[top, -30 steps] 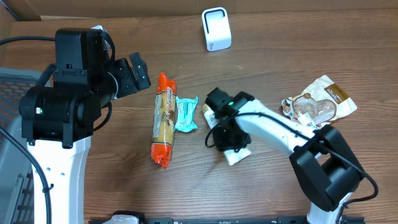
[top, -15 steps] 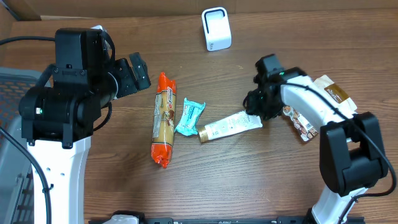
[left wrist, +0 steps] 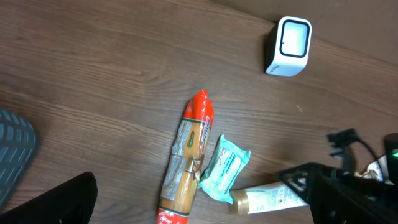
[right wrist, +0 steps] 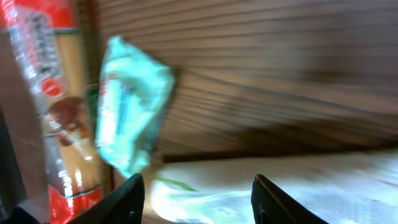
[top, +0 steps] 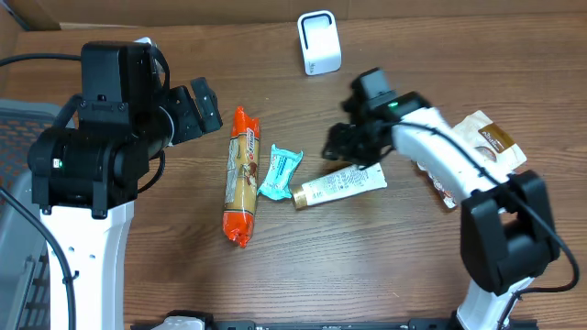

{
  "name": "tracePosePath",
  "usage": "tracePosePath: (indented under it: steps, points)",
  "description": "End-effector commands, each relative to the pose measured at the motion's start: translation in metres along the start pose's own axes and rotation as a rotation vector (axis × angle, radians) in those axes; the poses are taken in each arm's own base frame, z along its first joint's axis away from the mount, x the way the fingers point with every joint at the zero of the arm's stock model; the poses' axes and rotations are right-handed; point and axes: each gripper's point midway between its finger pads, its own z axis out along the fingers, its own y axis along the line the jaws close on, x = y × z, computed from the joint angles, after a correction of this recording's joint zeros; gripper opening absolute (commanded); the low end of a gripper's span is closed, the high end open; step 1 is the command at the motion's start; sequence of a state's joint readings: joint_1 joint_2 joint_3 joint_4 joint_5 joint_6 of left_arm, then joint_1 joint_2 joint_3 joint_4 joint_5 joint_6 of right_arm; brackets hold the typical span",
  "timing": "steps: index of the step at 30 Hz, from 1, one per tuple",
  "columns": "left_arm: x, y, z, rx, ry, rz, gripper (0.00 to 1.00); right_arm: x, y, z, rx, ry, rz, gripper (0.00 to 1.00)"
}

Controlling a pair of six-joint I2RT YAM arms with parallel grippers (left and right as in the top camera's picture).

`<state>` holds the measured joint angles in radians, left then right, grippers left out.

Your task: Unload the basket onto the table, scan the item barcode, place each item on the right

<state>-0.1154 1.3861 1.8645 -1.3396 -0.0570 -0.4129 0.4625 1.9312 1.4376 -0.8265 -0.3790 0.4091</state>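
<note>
A white tube with a gold cap [top: 339, 186] lies flat on the wooden table, cap toward the left. My right gripper [top: 344, 147] hovers just over its upper edge. In the right wrist view the tube [right wrist: 280, 186] stretches, blurred, across and beneath the open right gripper [right wrist: 199, 202], and the fingers [right wrist: 127, 199] hold nothing. The white scanner [top: 318, 43] stands at the back, also seen as the scanner [left wrist: 288, 45] in the left wrist view. My left gripper [top: 204, 105] hangs open at the left, high above the table and well away from the tube [left wrist: 270, 199].
A long orange-red package [top: 242, 176] and a teal packet [top: 278, 171] lie just left of the tube. A brown-and-white bag [top: 477, 147] lies at the right beside my right arm. A grey basket [left wrist: 12, 143] sits at the far left.
The right gripper turned the tube nearly in place at the middle of the table, laid it down, then swung left over it as its jaws widened. The teal packet got turned. The left arm stayed still.
</note>
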Motion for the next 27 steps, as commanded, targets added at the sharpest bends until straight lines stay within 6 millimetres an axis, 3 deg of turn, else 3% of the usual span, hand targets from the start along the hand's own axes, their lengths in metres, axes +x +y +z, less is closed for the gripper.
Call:
tracePosePath:
  steps: [1, 6, 12, 16, 19, 22, 27]
  points:
    - [-0.005, 0.000, -0.004, -0.001, -0.018, -0.010, 1.00, -0.006, 0.018, 0.008, 0.038, -0.065, -0.067, 0.56]
    - [-0.005, 0.000, -0.004, -0.001, -0.018, -0.010, 1.00, 0.000, 0.038, 0.024, 0.023, -0.071, -0.106, 0.56]
    - [-0.005, 0.000, -0.004, -0.001, -0.018, -0.010, 1.00, 0.014, 0.042, 0.040, 0.037, -0.026, -0.131, 0.56]
    - [-0.005, 0.000, -0.004, -0.001, -0.018, -0.010, 1.00, -0.007, 0.044, 0.029, 0.020, -0.083, -0.274, 0.60]
    - [-0.005, 0.000, -0.004, -0.001, -0.018, -0.010, 0.99, -0.027, 0.027, 0.019, 0.048, -0.124, -0.361, 0.61]
    - [-0.005, 0.000, -0.004, -0.001, -0.018, -0.010, 0.99, -0.038, 0.000, 0.011, 0.083, -0.118, -0.466, 0.81]
    - [-0.005, 0.000, -0.004, -0.001, -0.018, -0.010, 0.99, -0.037, -0.028, 0.006, 0.086, -0.065, -0.483, 0.84]
